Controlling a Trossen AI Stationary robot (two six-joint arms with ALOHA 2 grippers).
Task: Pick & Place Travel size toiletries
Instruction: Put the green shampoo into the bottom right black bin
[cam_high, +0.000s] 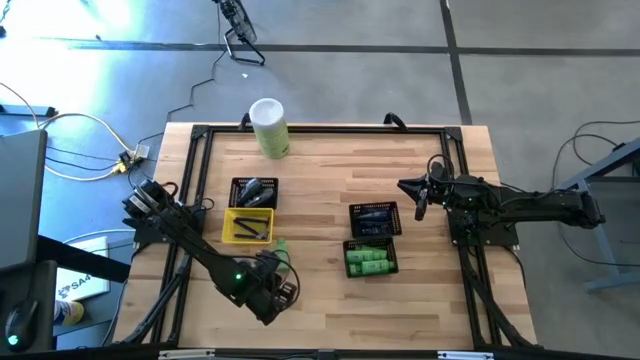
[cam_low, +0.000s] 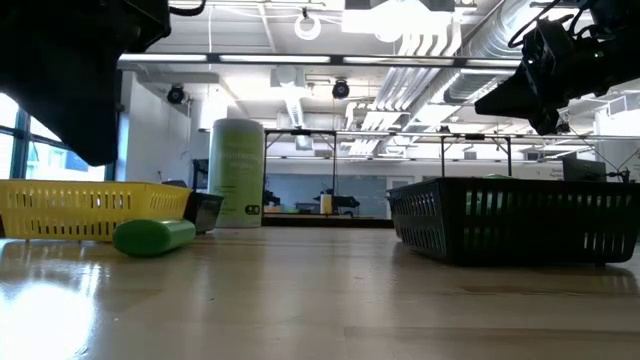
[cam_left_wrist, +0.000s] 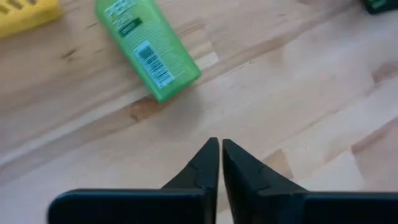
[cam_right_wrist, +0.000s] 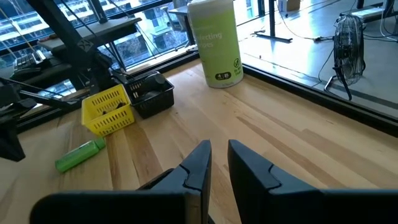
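One green travel-size bottle (cam_left_wrist: 146, 46) lies on its side on the wooden table (cam_high: 320, 300), just off the yellow tray (cam_high: 248, 225); it also shows in the low view (cam_low: 155, 236) and the right wrist view (cam_right_wrist: 79, 155). My left gripper (cam_left_wrist: 219, 148) hangs shut above the bare wood, on the near side of that bottle and apart from it (cam_high: 279, 286). More green bottles fill a black basket (cam_high: 371, 258). Thin dark things like razors lie in the yellow tray, and dark tubes in two other black baskets (cam_high: 253, 192) (cam_high: 375, 218). My right gripper (cam_right_wrist: 219, 149) waits at the right (cam_high: 410, 187), with a narrow gap between its fingers and nothing in it.
A tall pale-green canister with a white lid (cam_high: 270, 127) stands at the far edge of the table. A black frame (cam_high: 200, 135) runs around the work area. Bare wood lies between the two groups of baskets and along the near edge.
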